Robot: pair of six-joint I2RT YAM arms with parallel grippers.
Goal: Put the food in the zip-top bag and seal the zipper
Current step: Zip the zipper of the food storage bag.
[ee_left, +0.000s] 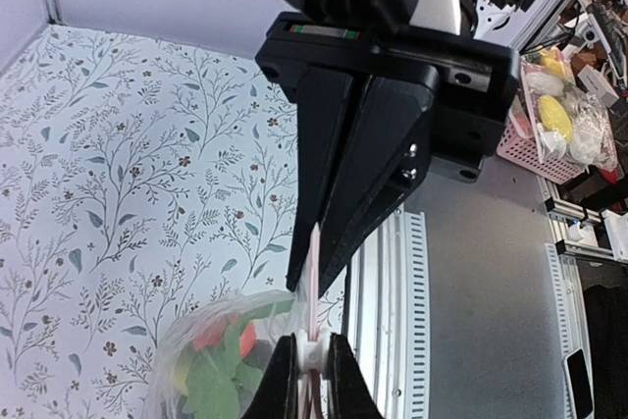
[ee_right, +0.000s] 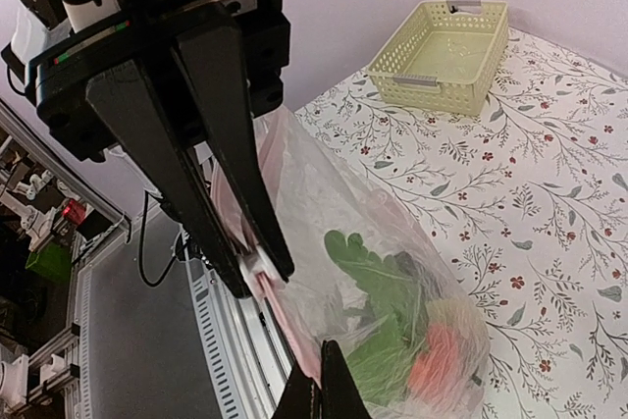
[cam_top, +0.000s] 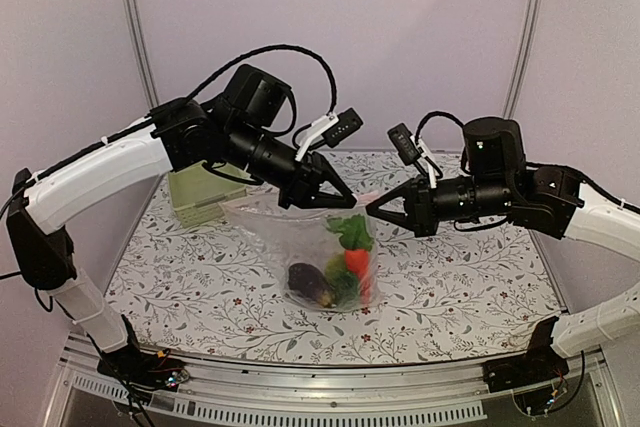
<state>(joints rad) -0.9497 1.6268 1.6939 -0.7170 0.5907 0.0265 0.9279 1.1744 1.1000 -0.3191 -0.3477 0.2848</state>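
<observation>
At the far left a pale green basket [cam_top: 197, 202] sits on the flower-patterned table [cam_top: 180, 277], partly behind the left arm. Next we see the left gripper [cam_top: 335, 197] reaching in from the left, its jaws pressed together on the zipper [cam_top: 362, 201], the thin pink strip along the top edge of the zip-top bag [cam_top: 290, 237]. The left wrist view shows the strip running out from between the black fingertips [ee_left: 329, 242]. The clear bag hangs below the two grippers, mouth edge uppermost. We cannot tell whether its lower end touches the table. The food inside it reaches from the bottom up the right side: a dark purple eggplant [cam_top: 311, 283], green pieces [cam_top: 351, 231] and a red-orange piece [cam_top: 357, 263]. On the right, the right gripper [cam_top: 378, 210] faces the left one, close beside it, its jaws clamped on the same pink strip.
</observation>
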